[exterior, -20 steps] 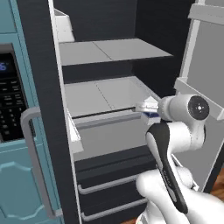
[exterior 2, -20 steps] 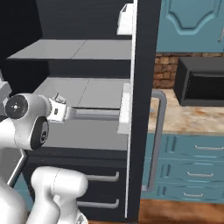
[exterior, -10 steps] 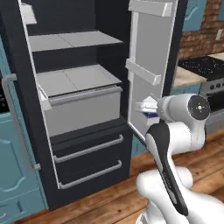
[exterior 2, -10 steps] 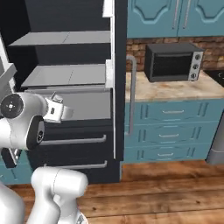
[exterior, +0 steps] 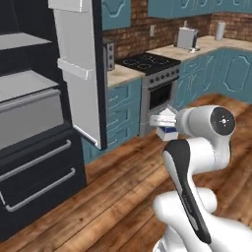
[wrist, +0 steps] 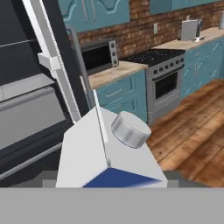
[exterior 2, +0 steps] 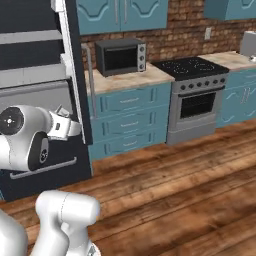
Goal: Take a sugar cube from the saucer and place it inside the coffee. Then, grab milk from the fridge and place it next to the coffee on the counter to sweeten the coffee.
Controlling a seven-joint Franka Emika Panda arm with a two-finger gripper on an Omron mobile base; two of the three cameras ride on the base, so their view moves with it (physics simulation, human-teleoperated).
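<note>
While the left base view looks past the open fridge door, the gripper hangs above the wooden floor, clamped on the milk, whose white top and blue band peek out beside the wrist. A stove stands against the counter beyond.

From the right base view, the gripper sits just in front of the fridge door edge; a microwave rests on the counter near its left end.

Seen from the hand, the milk shows its gabled top and grey cap.
</note>
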